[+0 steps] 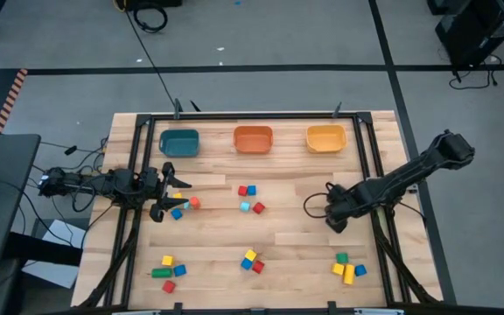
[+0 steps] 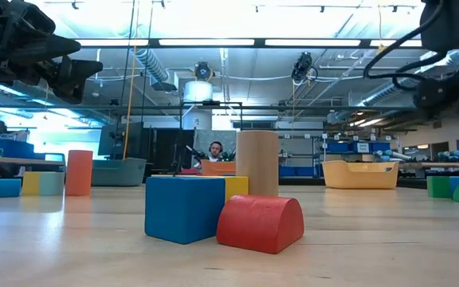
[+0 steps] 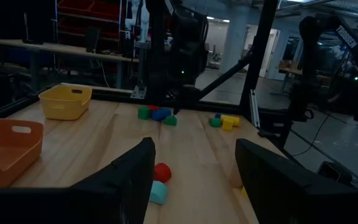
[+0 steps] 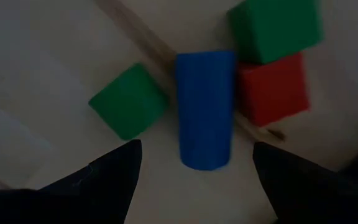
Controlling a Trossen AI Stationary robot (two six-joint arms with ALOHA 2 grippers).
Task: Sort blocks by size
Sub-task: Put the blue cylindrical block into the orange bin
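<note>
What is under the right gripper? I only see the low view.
Observer: A blue cylinder lies flat below the right gripper, with a green block on one side and a red block on the other.
Operator: Is it grabbing it?
Observer: No. Its fingers are open, above the cylinder.
Operator: And the left gripper?
Observer: The left gripper is open too and holds nothing. A light blue block lies just ahead of it.
</note>
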